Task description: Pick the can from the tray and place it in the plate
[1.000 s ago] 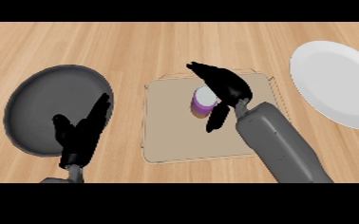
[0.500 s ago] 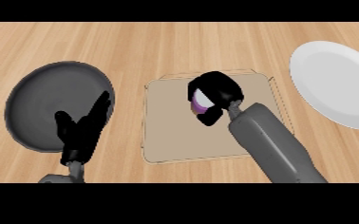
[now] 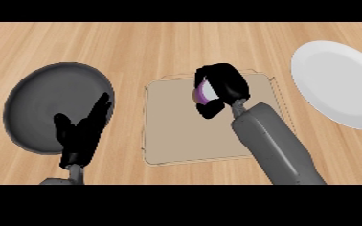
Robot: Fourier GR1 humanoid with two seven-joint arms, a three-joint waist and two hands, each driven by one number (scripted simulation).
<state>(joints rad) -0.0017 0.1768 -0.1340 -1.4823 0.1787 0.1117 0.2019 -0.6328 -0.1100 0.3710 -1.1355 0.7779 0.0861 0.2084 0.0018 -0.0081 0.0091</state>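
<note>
While its fingers curl round the purple can (image 3: 201,93), the right hand (image 3: 225,84) sits over the tan tray (image 3: 170,134). Well right lies the white plate (image 3: 332,86). Left hand (image 3: 81,134) rests open beside a dark pan (image 3: 50,100).

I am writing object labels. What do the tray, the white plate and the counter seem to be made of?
The tray looks like matte cardboard or thin pale wood: flat tan, no shine, thin edges. The white plate seems glazed ceramic or smooth plastic: even white with soft shading toward the rim. The counter looks like light wood or wood laminate: long grain streaks run across it.
</note>
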